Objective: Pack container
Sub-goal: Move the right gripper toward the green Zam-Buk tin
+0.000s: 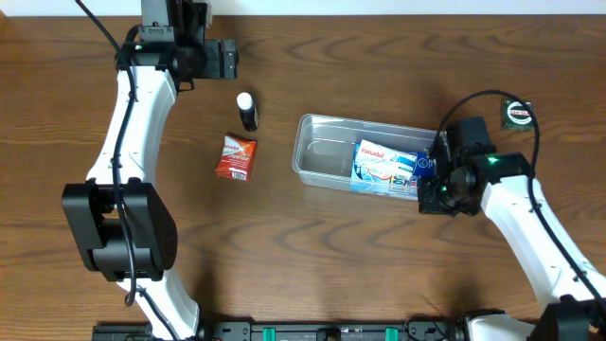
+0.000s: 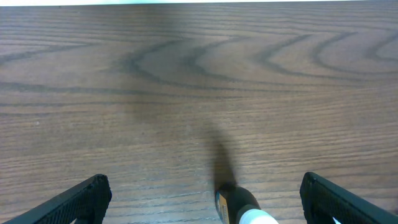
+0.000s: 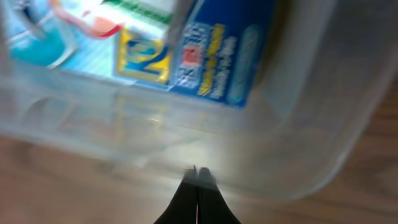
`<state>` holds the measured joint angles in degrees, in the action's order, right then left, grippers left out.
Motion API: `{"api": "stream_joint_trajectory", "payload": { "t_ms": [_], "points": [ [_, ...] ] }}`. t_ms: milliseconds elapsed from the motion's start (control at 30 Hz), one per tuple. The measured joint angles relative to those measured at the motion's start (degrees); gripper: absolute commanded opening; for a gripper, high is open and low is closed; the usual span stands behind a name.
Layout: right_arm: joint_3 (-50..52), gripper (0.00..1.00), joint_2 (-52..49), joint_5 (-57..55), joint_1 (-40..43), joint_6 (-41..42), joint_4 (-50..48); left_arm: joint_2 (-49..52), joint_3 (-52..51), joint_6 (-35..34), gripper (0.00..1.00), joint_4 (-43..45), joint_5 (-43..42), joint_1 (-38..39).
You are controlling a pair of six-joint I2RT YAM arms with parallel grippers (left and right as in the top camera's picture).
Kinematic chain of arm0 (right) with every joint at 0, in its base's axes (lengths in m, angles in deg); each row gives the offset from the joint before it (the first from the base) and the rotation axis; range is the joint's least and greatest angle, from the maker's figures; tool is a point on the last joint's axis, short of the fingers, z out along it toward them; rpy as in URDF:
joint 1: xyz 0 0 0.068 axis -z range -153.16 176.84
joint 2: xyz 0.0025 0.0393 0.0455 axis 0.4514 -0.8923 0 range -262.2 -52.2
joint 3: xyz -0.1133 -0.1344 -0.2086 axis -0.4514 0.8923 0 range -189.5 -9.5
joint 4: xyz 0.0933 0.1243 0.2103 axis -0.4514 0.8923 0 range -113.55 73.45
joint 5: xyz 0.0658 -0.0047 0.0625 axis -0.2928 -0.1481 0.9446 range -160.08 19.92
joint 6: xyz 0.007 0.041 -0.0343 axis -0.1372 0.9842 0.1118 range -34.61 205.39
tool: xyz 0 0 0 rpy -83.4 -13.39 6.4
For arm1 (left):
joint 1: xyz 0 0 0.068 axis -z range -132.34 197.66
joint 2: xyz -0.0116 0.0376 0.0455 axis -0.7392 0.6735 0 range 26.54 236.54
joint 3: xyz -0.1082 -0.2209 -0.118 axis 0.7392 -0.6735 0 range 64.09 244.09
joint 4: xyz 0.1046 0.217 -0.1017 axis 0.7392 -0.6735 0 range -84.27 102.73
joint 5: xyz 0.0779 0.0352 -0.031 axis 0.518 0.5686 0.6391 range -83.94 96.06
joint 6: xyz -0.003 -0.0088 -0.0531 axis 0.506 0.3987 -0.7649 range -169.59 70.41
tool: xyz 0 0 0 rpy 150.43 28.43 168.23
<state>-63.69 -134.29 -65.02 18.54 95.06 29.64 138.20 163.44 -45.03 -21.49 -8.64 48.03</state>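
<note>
The clear container [image 1: 317, 152] lies on the wooden table right of centre. A blue carton [image 1: 386, 167] lies inside its right half. The carton [image 3: 211, 56] and the container's rounded corner [image 3: 298, 143] fill the right wrist view. My right gripper [image 3: 199, 172] is shut, with its tips against the container's outer wall at the right end [image 1: 428, 192]. My left gripper [image 2: 208, 202] is open and empty at the far left [image 1: 227, 59]. A black bottle with a white cap [image 2: 239, 208] lies between its fingers and below them; the overhead view shows the bottle [image 1: 247, 111] just in front of that gripper.
A red packet [image 1: 235, 157] lies on the table left of the container, below the bottle. A small square dark green box sits at the far right behind my right arm.
</note>
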Motion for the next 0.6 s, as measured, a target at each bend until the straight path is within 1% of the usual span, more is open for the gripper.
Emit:
{"api": "stream_joint_trajectory", "payload": {
  "t_ms": [267,500,600],
  "points": [
    [0.1,0.01,-1.2,-4.7,0.0,0.4,-4.6,0.0,0.0,0.0,0.98,0.0,0.0,0.0],
    [0.1,0.01,-1.2,-5.3,0.0,0.4,-10.2,0.0,0.0,0.0,0.98,0.0,0.0,0.0],
    [0.1,0.01,-1.2,-4.2,0.0,0.4,-9.5,0.0,0.0,0.0,0.98,0.0,0.0,0.0]
  ]
}}
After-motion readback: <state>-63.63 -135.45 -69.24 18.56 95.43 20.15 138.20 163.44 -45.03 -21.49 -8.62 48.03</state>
